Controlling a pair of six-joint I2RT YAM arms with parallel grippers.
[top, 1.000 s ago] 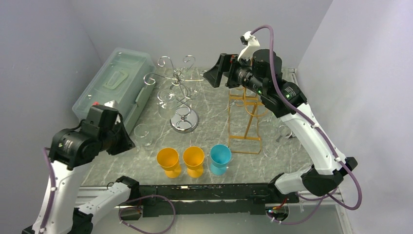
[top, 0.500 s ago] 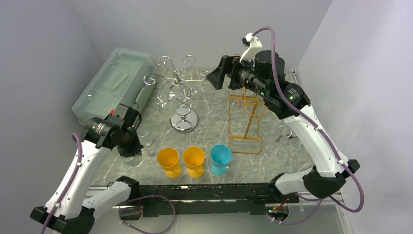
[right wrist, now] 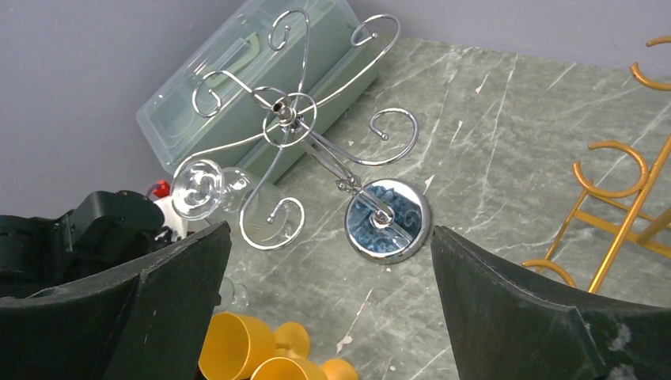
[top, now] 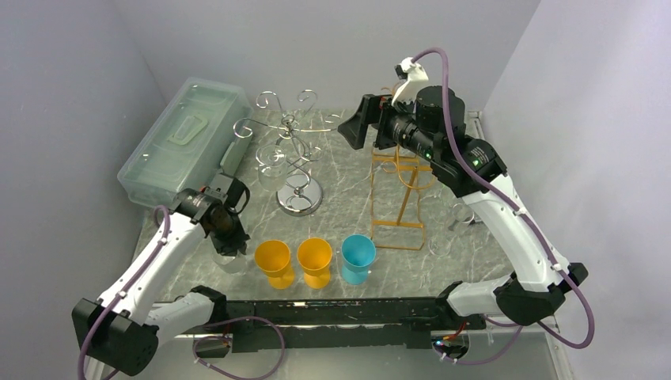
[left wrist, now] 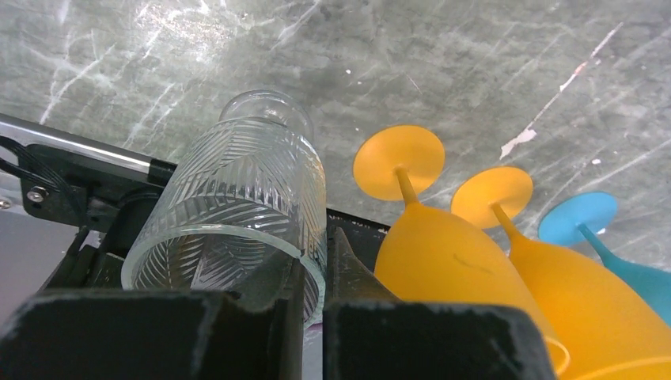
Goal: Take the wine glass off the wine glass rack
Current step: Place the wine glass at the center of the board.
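My right gripper (top: 352, 127) hangs high over the back of the table (top: 348, 198). Its two fingers are spread wide and there is nothing between them. It points at the rack (top: 294, 138).

The wine glass (top: 271, 162) hangs upside down from a hook on the left side of the rack. That side is close to the box (top: 186, 138), so there is not much room there. To the right of the rack there is a bare strip of table, and then the gold rack (top: 399, 190).

In front of the rack, three cups (top: 315, 260) stand in a row near the front edge of the table.

My left gripper (left wrist: 312, 317) is down low at the front left edge. Its fingers are pinched tight on the rim of a glass (left wrist: 237, 214). The glass is just beside the left orange cup. I cannot tell if the glass touches the table.
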